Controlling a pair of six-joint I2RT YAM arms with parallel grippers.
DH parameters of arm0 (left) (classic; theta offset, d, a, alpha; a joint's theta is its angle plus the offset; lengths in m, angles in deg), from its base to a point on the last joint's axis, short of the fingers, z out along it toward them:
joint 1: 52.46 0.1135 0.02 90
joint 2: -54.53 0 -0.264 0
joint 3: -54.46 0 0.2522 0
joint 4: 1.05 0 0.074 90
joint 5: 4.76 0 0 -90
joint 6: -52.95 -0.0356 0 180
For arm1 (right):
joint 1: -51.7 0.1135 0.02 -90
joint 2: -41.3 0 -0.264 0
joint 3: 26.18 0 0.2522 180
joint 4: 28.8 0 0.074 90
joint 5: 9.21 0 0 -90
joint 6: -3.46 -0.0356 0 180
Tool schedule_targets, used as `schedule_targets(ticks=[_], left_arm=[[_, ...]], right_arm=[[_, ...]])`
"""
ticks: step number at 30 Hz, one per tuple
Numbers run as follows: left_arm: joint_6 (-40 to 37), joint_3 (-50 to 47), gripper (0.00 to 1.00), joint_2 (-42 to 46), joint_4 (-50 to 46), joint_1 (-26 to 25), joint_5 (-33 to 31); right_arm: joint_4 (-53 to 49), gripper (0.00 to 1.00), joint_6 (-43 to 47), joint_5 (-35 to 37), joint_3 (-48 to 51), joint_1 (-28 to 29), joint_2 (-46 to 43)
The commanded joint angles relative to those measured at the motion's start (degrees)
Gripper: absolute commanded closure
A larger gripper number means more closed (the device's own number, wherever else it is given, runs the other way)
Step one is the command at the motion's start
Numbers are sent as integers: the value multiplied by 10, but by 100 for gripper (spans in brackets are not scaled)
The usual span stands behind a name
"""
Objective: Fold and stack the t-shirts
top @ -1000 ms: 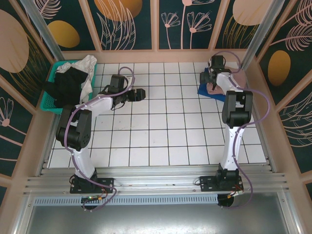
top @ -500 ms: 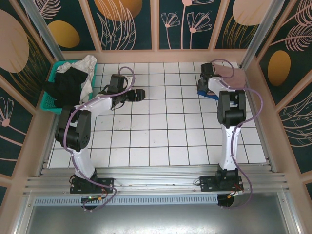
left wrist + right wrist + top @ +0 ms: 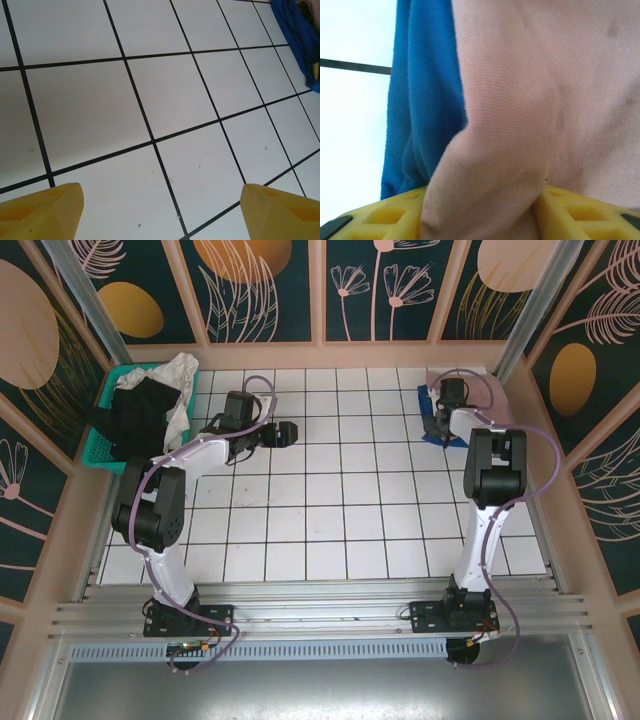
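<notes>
The white tiled table (image 3: 330, 520) with its dark grout lines sits inside a booth of dark floral wall panels (image 3: 270, 290) framed in pale wood.

At the far left corner a teal plastic basket (image 3: 110, 392) holds a black t-shirt (image 3: 135, 420), with a white t-shirt (image 3: 180, 375) draped over its far rim.

At the far right corner the dusty-pink t-shirt (image 3: 478, 390) lies on top of the royal-blue t-shirt (image 3: 428, 425), with the right gripper (image 3: 443, 412) down on them.

Up close from the right wrist, a raised fold of the pink cloth (image 3: 530, 100) is pinched between the yellow fingers (image 3: 375, 220), and the blue cloth (image 3: 420, 100) hangs just beside it at the left.

The left gripper (image 3: 290, 433) hangs over bare tiles mid-table. Its wrist view shows the fingers (image 3: 40, 210) spread wide apart with nothing between them, and an edge of the blue shirt (image 3: 300, 35) in the far corner.
</notes>
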Motion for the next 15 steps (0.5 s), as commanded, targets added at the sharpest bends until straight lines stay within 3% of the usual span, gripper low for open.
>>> schedule_targets(ticks=[1, 4, 10, 13, 15], left_arm=[[-5, -7, 18, 18, 9, 4, 17], [1, -11, 18, 20, 16, 4, 24], [14, -24, 16, 28, 32, 5, 27], [13, -25, 2, 43, 29, 4, 5], [10, -28, 2, 57, 29, 5, -13]], right_arm=[[-33, 48, 117, -36, 30, -19, 27], [-45, 48, 135, -74, 14, -33, 25], [-23, 39, 160, -27, 17, -37, 20], [-7, 30, 155, 19, 25, -38, 3], [2, 26, 128, 22, 35, -38, -27]])
